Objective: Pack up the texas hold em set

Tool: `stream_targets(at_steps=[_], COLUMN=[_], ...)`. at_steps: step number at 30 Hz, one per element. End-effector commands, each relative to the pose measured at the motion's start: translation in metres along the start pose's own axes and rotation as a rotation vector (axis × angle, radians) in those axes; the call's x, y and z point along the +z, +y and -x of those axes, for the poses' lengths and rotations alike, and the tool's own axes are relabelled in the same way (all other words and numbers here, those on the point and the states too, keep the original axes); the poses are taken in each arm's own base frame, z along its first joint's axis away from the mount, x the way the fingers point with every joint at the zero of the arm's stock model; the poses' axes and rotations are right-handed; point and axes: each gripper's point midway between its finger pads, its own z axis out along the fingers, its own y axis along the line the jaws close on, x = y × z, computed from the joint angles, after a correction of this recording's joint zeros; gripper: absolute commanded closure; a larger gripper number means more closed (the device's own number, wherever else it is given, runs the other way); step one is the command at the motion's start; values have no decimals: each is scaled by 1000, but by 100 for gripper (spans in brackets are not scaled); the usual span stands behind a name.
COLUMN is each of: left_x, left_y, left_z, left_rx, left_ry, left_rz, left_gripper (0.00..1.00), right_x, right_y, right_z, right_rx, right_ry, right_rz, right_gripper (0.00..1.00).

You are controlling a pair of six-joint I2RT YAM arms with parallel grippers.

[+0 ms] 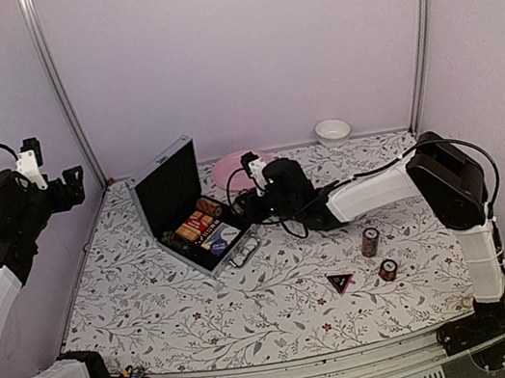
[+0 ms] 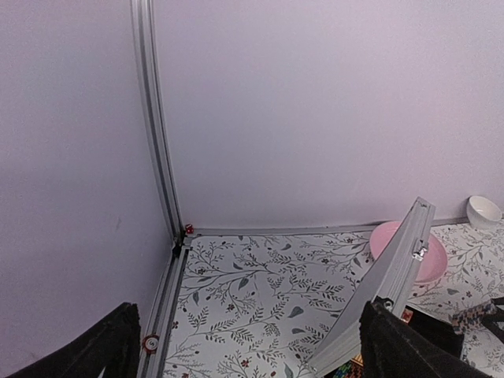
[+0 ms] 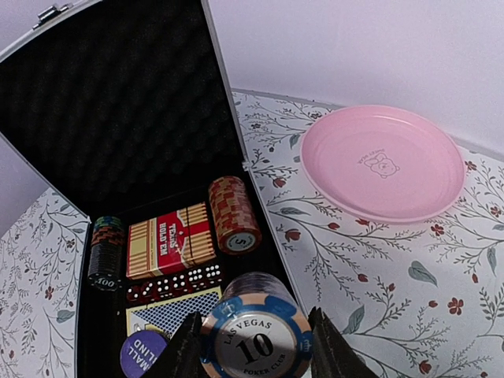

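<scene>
Case [image 1: 183, 211] sits open mid-table; right gripper [image 3: 256, 350] hangs over it, half-closed on a blue chip stack [image 3: 256, 331]. Best to lower it level into the gap beside the red stack [image 3: 234, 214] before letting go. Left gripper [image 2: 244, 346] gapes wide, empty.

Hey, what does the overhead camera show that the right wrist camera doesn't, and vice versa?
Only the overhead view: a loose chip stack, a second stack and the black-and-red triangle, plus the white bowl. Only the right wrist view: the blue chip stack clamped in the right gripper, and the row of dice. Both: the open case and the pink plate.
</scene>
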Motion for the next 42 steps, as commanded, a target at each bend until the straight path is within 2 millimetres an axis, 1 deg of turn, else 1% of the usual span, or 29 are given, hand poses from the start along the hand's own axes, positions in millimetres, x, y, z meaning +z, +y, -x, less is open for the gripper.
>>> stream_targets(at_steps=[1, 8, 10, 13, 17, 18, 20, 21, 25, 26, 27, 31, 33, 36, 39, 41, 42], left_x=[-1, -1, 0, 1, 1, 1, 1, 2, 2, 2, 2, 2, 2, 1, 2, 2, 2], left_y=[-4, -5, -5, -6, -5, -5, -5, -5, -5, -5, -5, -5, -5, -5, -4, -5, -5], left_z=[1, 0, -1, -2, -2, -2, -2, -3, -3, -3, -3, -3, -3, -2, -3, -3, -3], left_rx=[0, 1, 0, 0, 3, 4, 2, 3, 5, 5, 3, 2, 6, 6, 6, 6, 5], left_ry=[-18, -14, -12, -8, -6, -7, -5, -5, -3, -3, -3, -3, -2, -5, -4, -3, -3], left_rz=[-17, -19, -21, -24, -22, -21, -20, -20, -19, -20, -21, -21, -21, -18, -17, -18, -19], left_gripper=[3, 3, 3, 3, 3, 3, 3, 3, 3, 3, 3, 3, 3, 3, 3, 3, 3], right_x=[10, 31, 36, 39, 39, 38, 34, 32, 20, 17, 14, 0, -7, -13, -16, -20, -23], right_y=[20, 18, 13, 9, 9, 9, 7, 5, 3, 3, 3, 6, 6, -4, -20, -22, -20], right_z=[40, 28, 23, 17, 5, 3, -1, -3, -6, -5, -5, 10, 18, 25, 20, 13, 11], right_rx=[-2, -34, -31, -14, 1, 11, 21, 23, 26, 25, 25, 20, 15, 46, 137, 192, 223], right_ry=[-143, -144, -141, -133, -101, -97, -84, -78, -62, -60, -56, -56, -45, 5, 95, 150, 169], right_rz=[70, 47, 26, 4, 17, 17, 12, 7, 11, 14, 17, 30, 26, -1, -21, -21, -11], right_gripper=[98, 98, 98, 98, 96, 94, 84, 74, 61, 56, 47, 28, 24, 24, 25, 32, 36])
